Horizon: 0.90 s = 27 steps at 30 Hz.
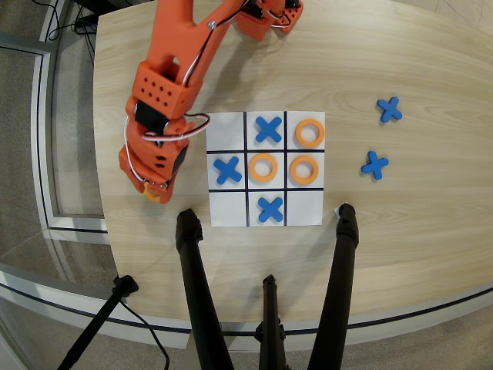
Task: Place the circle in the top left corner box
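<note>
The white nine-cell sheet (228,146) lies mid-table in the overhead view. Three orange circles lie on it: top right cell (310,132), middle cell (263,167), middle right cell (304,169). Blue X pieces fill the top middle (268,129), middle left (227,169) and bottom middle (270,208) cells. The top left corner box (226,129) is bare white, as are both bottom corners. My orange gripper (152,188) is low over the table left of the sheet. A paler orange bit (157,195), perhaps a fourth circle, peeks out under its tip. The jaws are hidden by the arm.
Two spare blue X pieces (390,109) (375,164) lie on the wood to the right of the sheet. Black tripod legs (192,285) (340,277) cross the table's near edge just below the sheet. The table's left edge is close to the gripper.
</note>
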Each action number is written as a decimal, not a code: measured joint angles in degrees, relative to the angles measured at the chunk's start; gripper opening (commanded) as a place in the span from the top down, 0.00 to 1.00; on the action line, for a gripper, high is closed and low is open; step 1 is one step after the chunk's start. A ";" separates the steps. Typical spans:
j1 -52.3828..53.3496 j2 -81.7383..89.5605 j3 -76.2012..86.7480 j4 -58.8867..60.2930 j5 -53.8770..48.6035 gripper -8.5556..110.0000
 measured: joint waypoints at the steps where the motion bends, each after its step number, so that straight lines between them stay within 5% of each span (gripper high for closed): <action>1: 0.09 -1.23 -1.05 0.26 -0.18 0.79; 27: -0.35 -16.96 -13.10 4.57 1.58 0.79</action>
